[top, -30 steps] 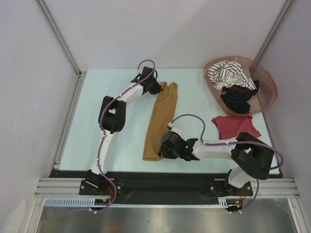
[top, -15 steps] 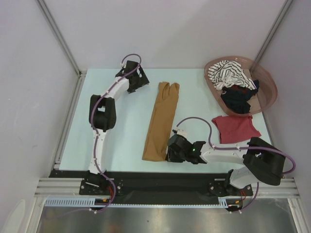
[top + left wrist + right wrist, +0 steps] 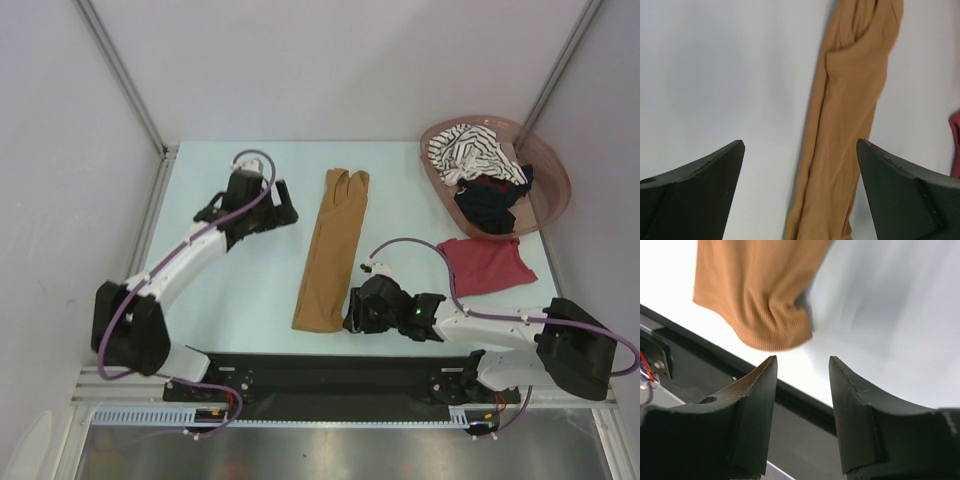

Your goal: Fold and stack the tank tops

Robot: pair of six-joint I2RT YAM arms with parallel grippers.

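Since the folded mustard-brown ribbed tank top (image 3: 330,250) looks light and limp, pinch its end corners; left and right jaws gape empty.

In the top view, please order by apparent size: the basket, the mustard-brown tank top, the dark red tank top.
1. basket
2. mustard-brown tank top, a long narrow strip
3. dark red tank top
The last two are not far apart.

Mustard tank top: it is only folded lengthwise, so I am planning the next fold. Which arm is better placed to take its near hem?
Probably the right. The right pincer sits open beside the near hem of the mustard tank top; the left pincer, open too, hangs apart, left of its far half.
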